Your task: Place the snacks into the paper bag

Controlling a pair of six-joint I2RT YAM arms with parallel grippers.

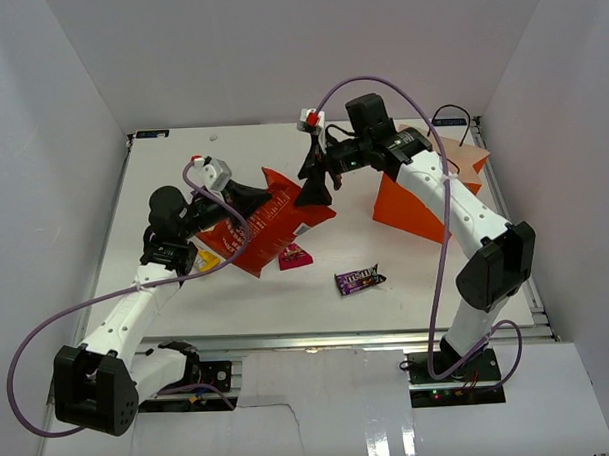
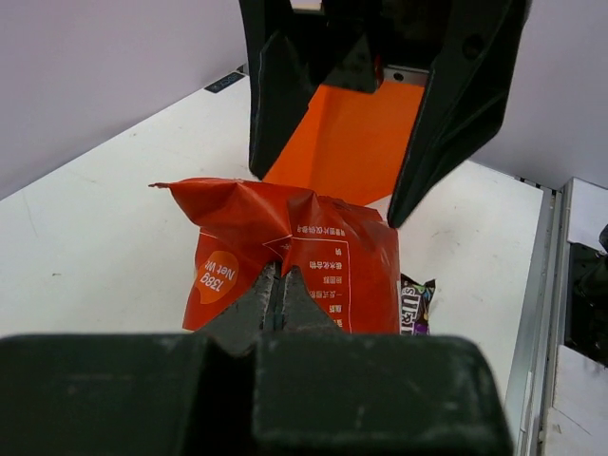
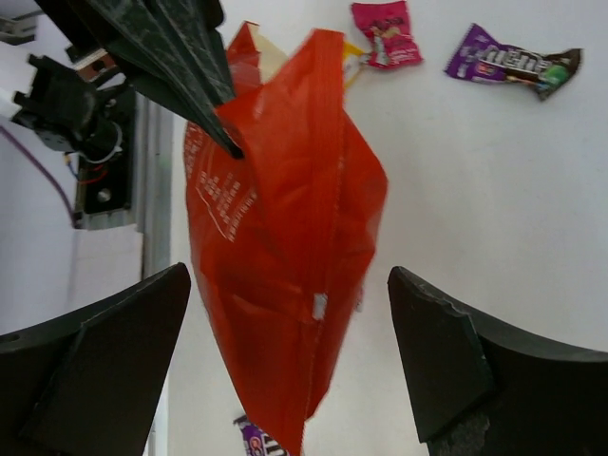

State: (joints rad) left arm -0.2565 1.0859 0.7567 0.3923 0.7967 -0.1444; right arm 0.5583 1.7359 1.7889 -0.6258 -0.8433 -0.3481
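The red-orange chip bag (image 1: 276, 225) hangs above the table, pinched at one end by my shut left gripper (image 1: 246, 205); the pinch also shows in the left wrist view (image 2: 278, 285). My right gripper (image 1: 316, 184) is open, its fingers either side of the bag's other end (image 3: 285, 237) without closing on it. The orange paper bag (image 1: 412, 206) stands behind the right gripper, and shows in the left wrist view (image 2: 351, 142). A pink packet (image 1: 293, 255), a purple candy bar (image 1: 358, 279) and a yellow packet (image 1: 208, 259) lie on the table. The silvery-blue packet is out of view.
The white table (image 1: 287, 304) has grey walls on three sides. A metal rail (image 1: 388, 337) runs along its near edge. A second purple bar (image 3: 255, 442) lies below the chip bag in the right wrist view.
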